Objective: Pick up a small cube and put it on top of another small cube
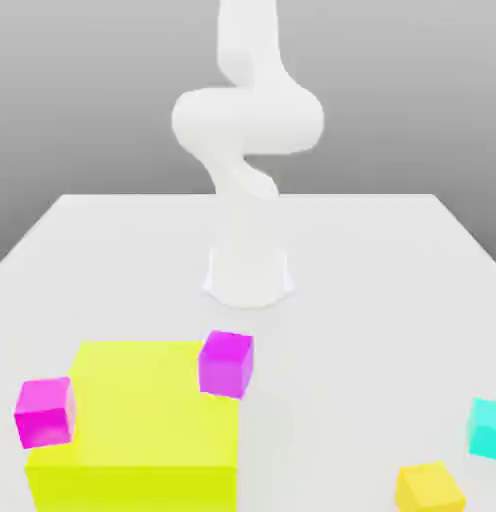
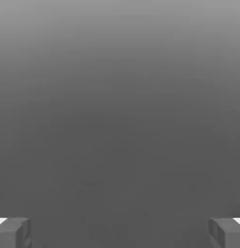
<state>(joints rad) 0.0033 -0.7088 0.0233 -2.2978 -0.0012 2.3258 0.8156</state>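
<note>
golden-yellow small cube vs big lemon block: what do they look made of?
Small golden-yellow cube: looks like matte plastic or painted wood; flat colour, no highlights. Large lemon-yellow block: same plain matte finish, brighter hue, no texture or grain. Both are simulator renders, so the actual material stays open.

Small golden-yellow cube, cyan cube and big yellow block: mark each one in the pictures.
small golden-yellow cube (image 1: 429,490), exterior view, on its top face.
cyan cube (image 1: 487,427), exterior view, on its front face.
big yellow block (image 1: 142,405), exterior view, on its bare top face.
</note>
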